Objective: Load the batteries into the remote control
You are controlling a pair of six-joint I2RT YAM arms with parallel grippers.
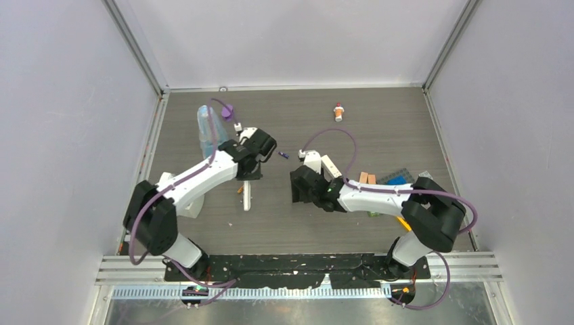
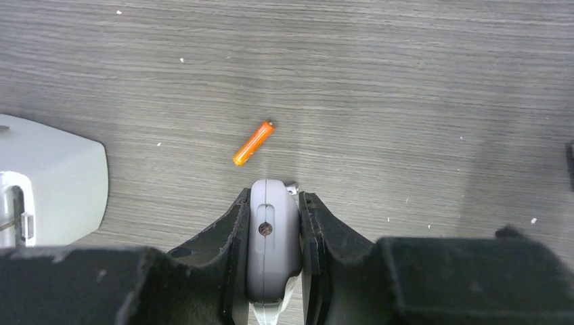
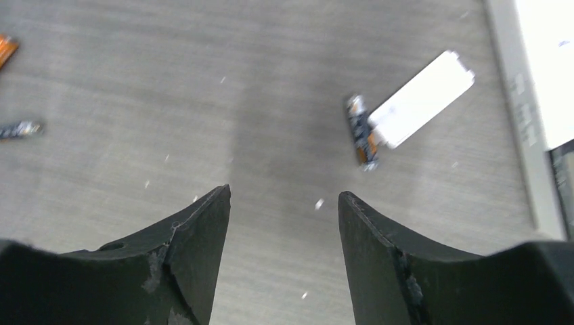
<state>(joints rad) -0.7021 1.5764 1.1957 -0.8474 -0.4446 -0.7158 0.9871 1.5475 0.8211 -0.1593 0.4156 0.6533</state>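
Note:
My left gripper [image 1: 249, 177] [image 2: 273, 196] is shut on the white remote control [image 2: 273, 237], held on edge and seen end-on; its lower part shows in the top view [image 1: 247, 198]. The orange battery [image 2: 253, 143] [image 1: 239, 191] lies on the table just ahead of it. A silvery tip [image 2: 292, 184] peeks out beside the remote. The purple battery [image 1: 284, 156] lies between the arms. My right gripper [image 1: 300, 186] [image 3: 284, 196] is open and empty above bare table. A dark battery [image 3: 359, 132] lies against a plain white bar [image 3: 420, 98] [image 1: 330, 166]. Another slim battery [image 3: 20, 128] is blurred at the left edge.
A clear bottle with a purple item beside it stands at the back left. A red-and-white little bottle [image 1: 338, 110] is at the back. Orange blocks [image 1: 367, 178] and a blue item [image 1: 399, 179] sit by the right arm. A white box [image 2: 47, 183] is left of my left gripper.

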